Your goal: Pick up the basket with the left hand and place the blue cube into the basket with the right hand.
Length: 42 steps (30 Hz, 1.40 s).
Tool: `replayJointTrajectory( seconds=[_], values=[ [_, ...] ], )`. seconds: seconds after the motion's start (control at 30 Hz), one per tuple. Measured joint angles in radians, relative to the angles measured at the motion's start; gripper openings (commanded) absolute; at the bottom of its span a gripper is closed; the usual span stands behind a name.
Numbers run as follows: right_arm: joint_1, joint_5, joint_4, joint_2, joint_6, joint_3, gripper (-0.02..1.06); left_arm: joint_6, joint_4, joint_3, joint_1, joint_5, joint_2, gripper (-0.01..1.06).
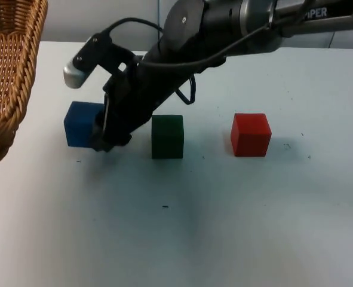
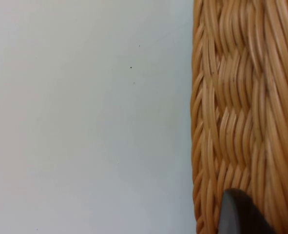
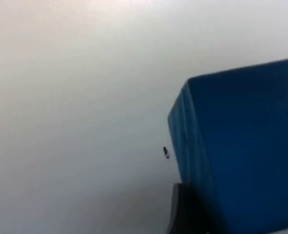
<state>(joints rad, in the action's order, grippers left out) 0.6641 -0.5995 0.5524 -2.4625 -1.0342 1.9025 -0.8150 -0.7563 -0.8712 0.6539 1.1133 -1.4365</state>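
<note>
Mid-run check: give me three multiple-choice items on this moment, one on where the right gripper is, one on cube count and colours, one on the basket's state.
1. Where is the right gripper?
A. at the blue cube
B. over the red cube
C. inside the wicker basket

2. Which cubes does the top view show?
A. two, both blue
B. three: blue, green cube and red
C. four, with a yellow one

3. What does the basket hold?
A. the blue cube
B. the green cube
C. no cube visible

Answers:
1 A, its fingers reach down at the blue cube's right side, and the right wrist view shows that cube close up.
2 B, the three are seen in a row in the top view.
3 C, the blue cube is in the right gripper, the other two are on the table, and the left gripper is at the basket's weave.
</note>
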Motion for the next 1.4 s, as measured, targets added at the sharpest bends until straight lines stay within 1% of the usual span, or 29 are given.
replayJointTrajectory(
  seconds=[0.03, 0.13, 0.17, 0.2, 0.23, 0.27, 0.3, 0.43, 0.47, 0.53, 0.6, 0.83, 1.0, 1.07, 1.13, 1.17, 1.23, 1.27, 1.3, 1.4],
  values=[
    [0.0, 0.0, -0.02, 0.017, 0.038, 0.0, 0.0, 0.0, 0.0, 0.0, 0.0, 0.0, 0.0, 0.0],
    [0.0, -0.006, -0.121, 0.057, 0.159, 0.0, 0.0, 0.0, 0.0, 0.0, 0.0, 0.0, 0.0, 0.0],
    [0.0, -0.006, -0.121, 0.057, 0.159, 0.0, 0.0, 0.0, 0.0, 0.0, 0.0, 0.0, 0.0, 0.0],
    [0.0, -0.009, -0.151, 0.07, 0.202, 0.0, 0.0, 0.0, 0.0, 0.0, 0.0, 0.0, -0.002, 0.0],
    [0.0, -0.016, -0.208, 0.088, 0.268, 0.0, 0.0, 0.0, -0.002, 0.0, 0.0, 0.0, -0.004, 0.0],
    [0.0, -0.02, -0.248, 0.101, 0.304, 0.0, 0.0, 0.0, -0.004, 0.0, 0.0, 0.0, -0.004, 0.0],
    [0.0, -0.02, -0.248, 0.101, 0.304, 0.0, 0.0, 0.0, -0.004, 0.0, 0.0, 0.0, -0.004, 0.0],
    [0.0, -0.041, -0.374, 0.16, 0.432, 0.0, 0.0, 0.0, -0.007, 0.0, 0.0, 0.0, -0.019, 0.0],
    [0.0, -0.041, -0.374, 0.16, 0.432, 0.0, 0.0, 0.0, -0.007, 0.0, 0.0, 0.0, -0.019, 0.0],
    [0.0, -0.051, -0.415, 0.193, 0.478, 0.0, 0.0, 0.0, -0.007, 0.0, 0.0, 0.002, -0.029, 0.0],
    [0.0, -0.053, -0.439, 0.229, 0.503, 0.0, 0.0, 0.0, -0.007, 0.0, 0.0, 0.002, -0.043, 0.0],
    [0.0, -0.044, -0.454, 0.333, 0.516, 0.0, 0.0, 0.002, -0.017, 0.0, 0.0, 0.002, -0.047, 0.0],
    [0.025, -0.01, -0.439, 0.393, 0.477, 0.0, 0.0, 0.002, -0.022, 0.0, 0.0, 0.002, -0.048, 0.0],
    [0.056, 0.004, -0.416, 0.403, 0.433, 0.004, 0.0, 0.0, -0.022, 0.0, -0.01, 0.002, -0.048, 0.0],
    [0.099, 0.017, -0.385, 0.403, 0.388, 0.004, 0.0, -0.004, -0.017, 0.0, -0.042, -0.002, -0.048, 0.0],
    [0.099, 0.017, -0.385, 0.403, 0.388, 0.004, 0.0, -0.004, -0.017, 0.0, -0.042, -0.002, -0.048, 0.0],
    [0.148, 0.028, -0.357, 0.399, 0.349, 0.004, 0.0, -0.012, -0.005, 0.0, -0.077, -0.003, -0.05, 0.0],
    [0.165, 0.03, -0.352, 0.397, 0.342, 0.004, 0.0, -0.017, 0.002, 0.0, -0.096, -0.003, -0.05, 0.0],
    [0.165, 0.03, -0.352, 0.397, 0.342, 0.004, 0.0, -0.017, 0.002, 0.0, -0.096, -0.003, -0.05, 0.0],
    [0.205, 0.048, -0.341, 0.381, 0.334, 0.004, 0.0, -0.02, 0.008, 0.0, -0.099, -0.001, -0.05, 0.0]
  ],
)
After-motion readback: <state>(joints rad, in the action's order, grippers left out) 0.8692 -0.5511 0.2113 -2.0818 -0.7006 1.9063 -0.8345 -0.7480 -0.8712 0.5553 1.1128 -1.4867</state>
